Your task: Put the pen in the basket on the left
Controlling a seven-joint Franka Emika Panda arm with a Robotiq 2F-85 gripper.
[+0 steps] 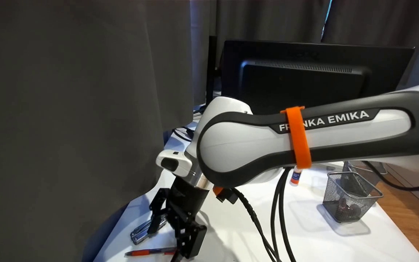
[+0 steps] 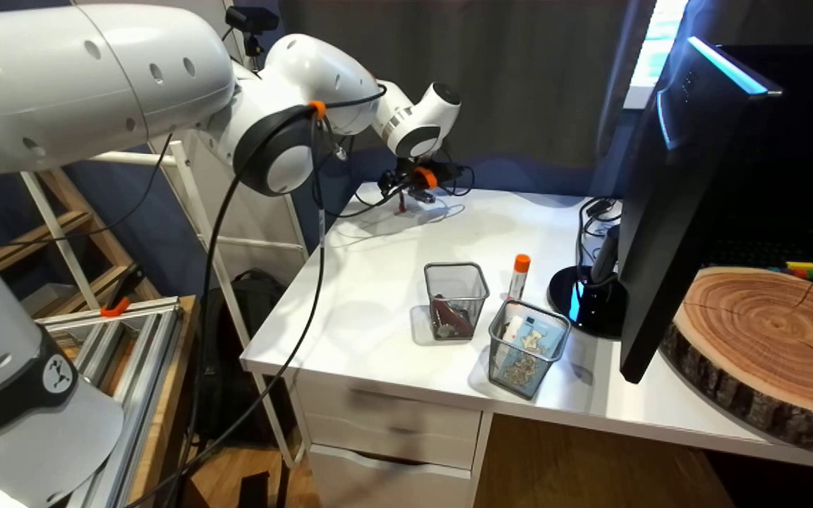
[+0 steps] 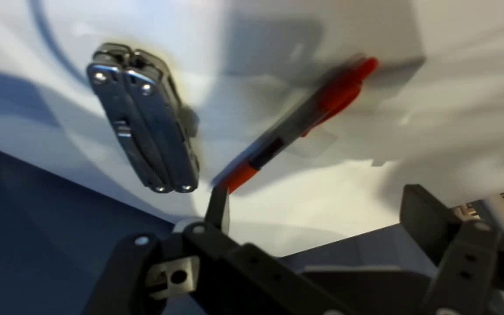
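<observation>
The thin red-orange pen [image 1: 147, 251] lies on the white desk, its far part hidden behind a finger. In the wrist view the pen [image 3: 293, 124] runs diagonally, with its lower end at the left fingertip. My gripper [image 1: 173, 238] is open and empty, low over the desk by the pen. In the wrist view the gripper [image 3: 315, 201] has its fingers wide apart, the pen mostly beyond the tips. I cannot tell whether a finger touches it. The grey mesh basket [image 2: 476, 305], the left of two there, holds dark red and dark items. The basket also shows in an exterior view [image 1: 362, 209].
A silver multitool [image 3: 145, 127] lies beside the pen. A second mesh basket [image 2: 502, 353] holds a card-like item. A glue stick [image 2: 517, 281] with an orange cap stands near the baskets. A monitor [image 2: 689, 197] and wood slab [image 2: 780, 331] stand on the desk. Cables hang from the arm.
</observation>
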